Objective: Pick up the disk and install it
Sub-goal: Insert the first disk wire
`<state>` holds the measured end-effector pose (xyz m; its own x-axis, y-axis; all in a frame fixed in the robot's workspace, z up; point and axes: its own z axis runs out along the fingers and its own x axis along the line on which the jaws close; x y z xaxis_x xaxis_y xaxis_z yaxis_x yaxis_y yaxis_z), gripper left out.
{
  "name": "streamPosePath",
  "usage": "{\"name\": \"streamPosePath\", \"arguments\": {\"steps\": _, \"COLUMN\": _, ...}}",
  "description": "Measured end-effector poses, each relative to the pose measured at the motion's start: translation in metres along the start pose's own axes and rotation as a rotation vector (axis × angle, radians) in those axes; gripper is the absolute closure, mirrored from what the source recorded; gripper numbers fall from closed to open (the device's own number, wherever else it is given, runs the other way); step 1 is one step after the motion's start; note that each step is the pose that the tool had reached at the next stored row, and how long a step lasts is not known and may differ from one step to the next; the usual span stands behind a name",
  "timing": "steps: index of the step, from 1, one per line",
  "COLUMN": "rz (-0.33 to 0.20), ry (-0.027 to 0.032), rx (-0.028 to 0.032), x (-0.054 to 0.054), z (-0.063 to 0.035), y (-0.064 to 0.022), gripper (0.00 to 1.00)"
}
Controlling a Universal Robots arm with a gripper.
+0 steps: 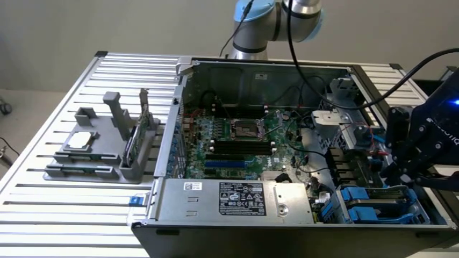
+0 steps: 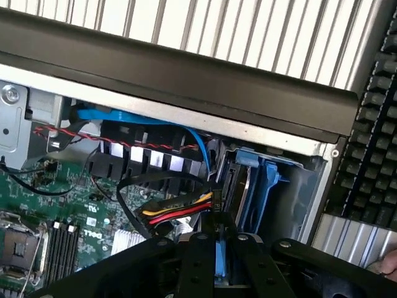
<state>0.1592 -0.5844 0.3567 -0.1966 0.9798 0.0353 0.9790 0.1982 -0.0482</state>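
Exterior view: the claw (image 1: 410, 174) hangs over the blue carriers (image 1: 358, 207) at the open case's (image 1: 251, 70) corner, on the exterior view's right; the case sits on the slatted worktop (image 1: 43, 226).

Wrist view: the claw (image 2: 220, 245) is nearly closed, pinching the black plug of the red, yellow and black cables, just before the carriers (image 2: 267, 186).
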Motion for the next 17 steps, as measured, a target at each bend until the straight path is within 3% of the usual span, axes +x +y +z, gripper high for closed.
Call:
{"name": "streamPosePath", "arguments": {"steps": 7, "rz": 0.127, "ry": 0.006, "rx": -0.0044, "x": -0.0001, "z": 0.0011, "y": 0.0, "gripper": 0.84}}
{"name": "streamPosePath", "arguments": {"steps": 9, "rz": 0.149, "ry": 0.0028, "rx": -0.0046, "x": -0.0001, "z": 0.0022, "y": 0.0001, "gripper": 0.84}}
{"name": "streamPosePath", "arguments": {"steps": 11, "rz": 0.156, "ry": -0.0132, "rx": -0.0029, "x": 0.0001, "z": 0.003, "y": 0.0001, "gripper": 0.84}}
{"name": "streamPosePath", "arguments": {"steps": 12, "rz": 0.157, "ry": -0.025, "rx": -0.0015, "x": 0.0007, "z": 0.0032, "y": 0.0002, "gripper": 0.84}}
{"name": "streamPosePath", "arguments": {"steps": 14, "rz": 0.158, "ry": -0.0565, "rx": 0.0024, "x": 0.0024, "z": 0.0031, "y": 0.0006, "gripper": 0.84}}
{"name": "streamPosePath", "arguments": {"steps": 15, "rz": 0.159, "ry": -0.0676, "rx": 0.0039, "x": 0.0032, "z": 0.0031, "y": 0.0008, "gripper": 0.84}}
{"name": "streamPosePath", "arguments": {"steps": 16, "rz": 0.159, "ry": -0.0745, "rx": 0.0051, "x": 0.0039, "z": 0.0032, "y": 0.0009, "gripper": 0.84}}
{"name": "streamPosePath", "arguments": {"steps": 17, "rz": 0.161, "ry": -0.0772, "rx": 0.0062, "x": 0.0043, "z": 0.0032, "y": 0.001, "gripper": 0.84}}
